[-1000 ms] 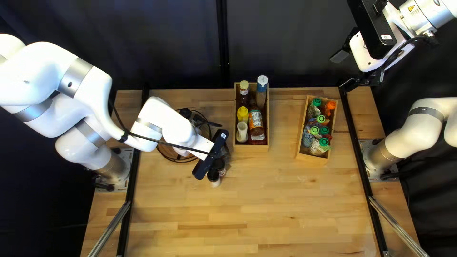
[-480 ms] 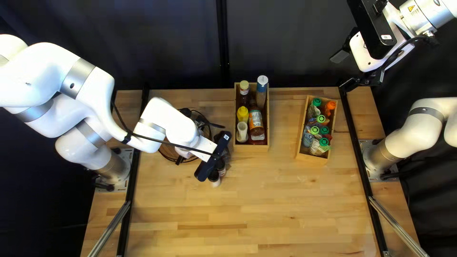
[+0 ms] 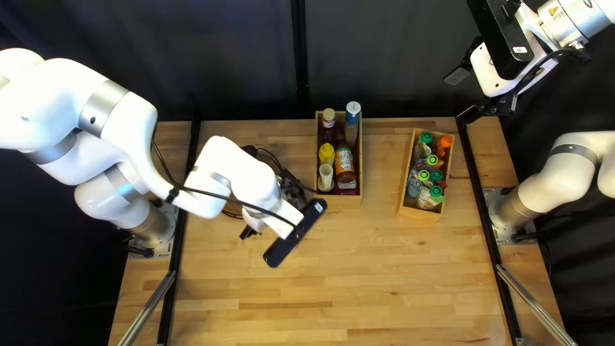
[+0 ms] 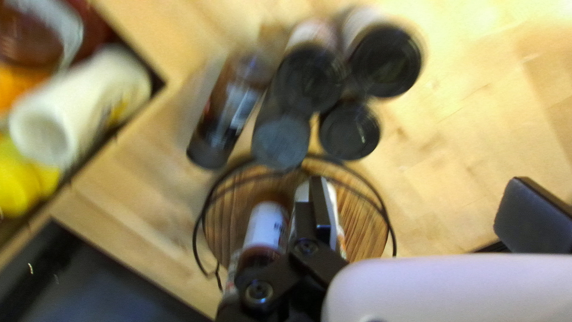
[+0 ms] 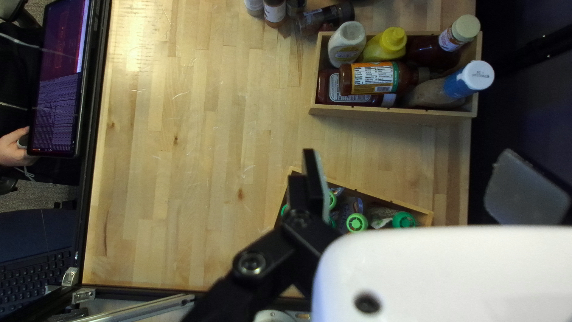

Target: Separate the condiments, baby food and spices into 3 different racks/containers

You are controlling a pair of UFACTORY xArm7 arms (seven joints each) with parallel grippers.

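Top left view: open-topped condiment box (image 3: 339,200), one, wooden, at the bench's (image 3: 384,275) far side, holding bottles. Baby food box (image 3: 419,214), one, wooden, to its right, packed with pouches (image 3: 425,182) under green and orange caps. Left gripper (image 3: 249,231), partly hidden under its arm, near the condiment box. Right gripper (image 3: 461,96), raised past the bench's far right corner.

Left wrist view: left jaws, wide apart, gripping nothing. Wire basket (image 4: 390,229) with round wooden base, one, beneath the jaws; inside, a white-labelled bottle (image 4: 265,223) beside the nearer finger, and a pale container (image 4: 331,206) partly behind that finger. Spice jars with dark lids (image 4: 350,129), four, grouped ahead of the jaws, outside the basket. Dark bottle (image 4: 223,116), one, beside the jars.

Right wrist view: right jaws, spread, gripping nothing. Baby food box, partly behind one finger; condiment box, ahead of the jaws, with white, yellow, brown and blue-banded bottles. Spice jars, farther off, beyond the condiment box's end. Person's hand (image 5: 15,147), at a screen (image 5: 59,77).
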